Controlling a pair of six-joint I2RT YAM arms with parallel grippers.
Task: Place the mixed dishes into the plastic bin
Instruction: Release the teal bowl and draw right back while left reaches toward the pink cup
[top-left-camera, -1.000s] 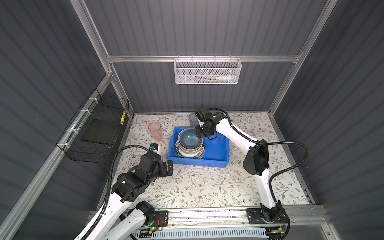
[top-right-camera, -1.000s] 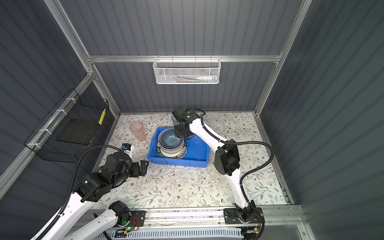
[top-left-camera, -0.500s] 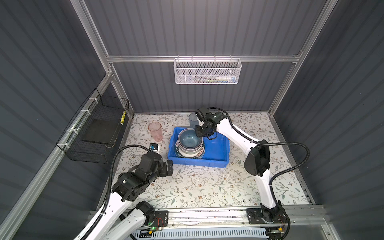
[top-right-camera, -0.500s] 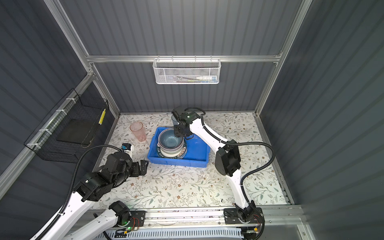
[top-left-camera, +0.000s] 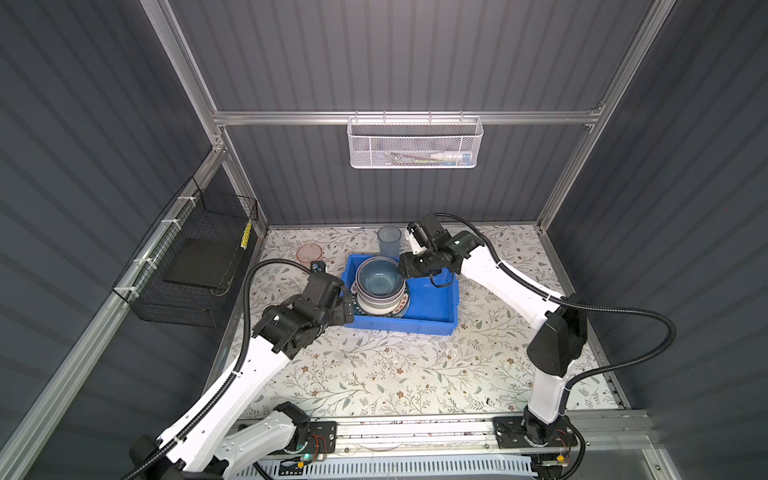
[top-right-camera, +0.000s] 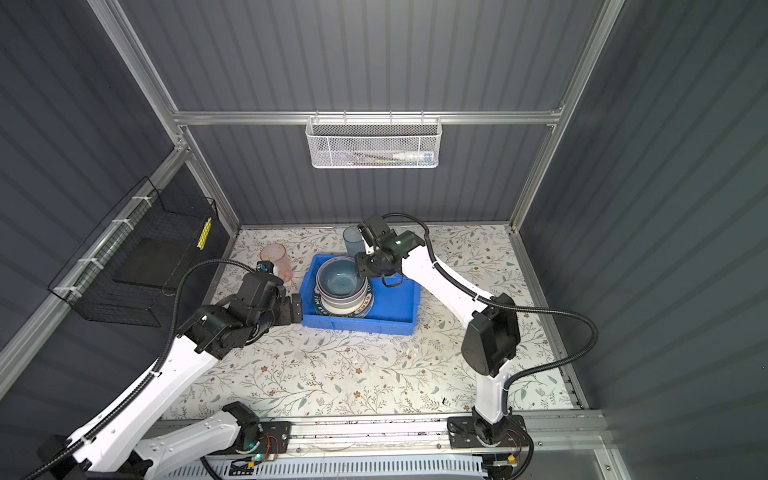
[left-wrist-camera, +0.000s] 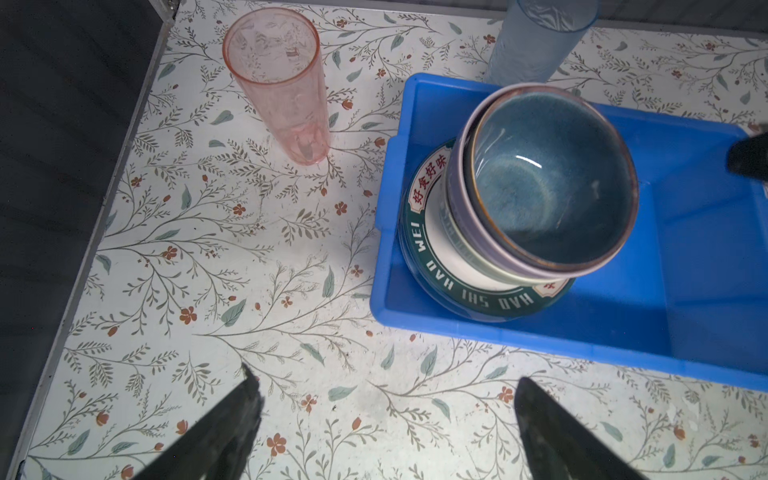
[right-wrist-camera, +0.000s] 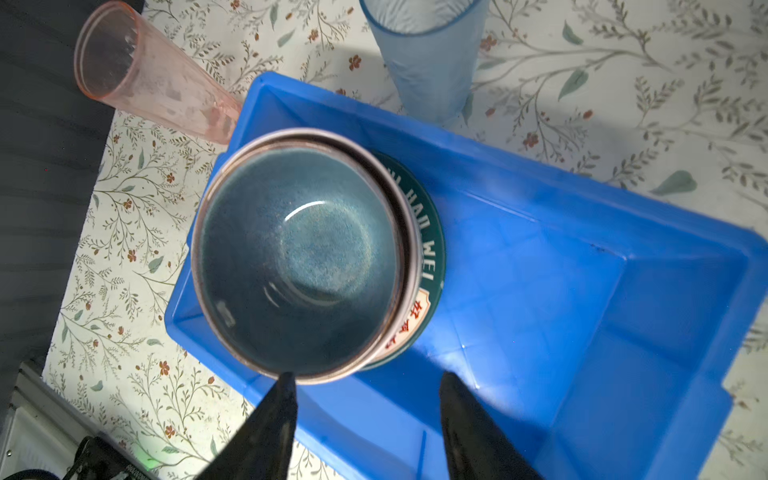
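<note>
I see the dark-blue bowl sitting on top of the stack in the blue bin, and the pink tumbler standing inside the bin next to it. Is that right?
Not quite. The dark-blue bowl does top the stack in the blue bin, but the pink tumbler is not inside it. It stands upright on the table, outside the bin's end wall. The left wrist view shows this clearly.

Floral-print tabletop (top-left-camera: 395, 374) with the blue plastic bin (top-left-camera: 415, 326), a pink tumbler (top-left-camera: 309, 252) and a blue tumbler (top-left-camera: 388, 245) upright beside it.

I read plastic bin (left-wrist-camera: 702, 266) smooth glossy plastic | dark-blue bowl (left-wrist-camera: 548, 183) shiny glaze | pink tumbler (left-wrist-camera: 278, 83), blue tumbler (left-wrist-camera: 536, 37) translucent plastic | counter (left-wrist-camera: 249, 257) matt print
</note>
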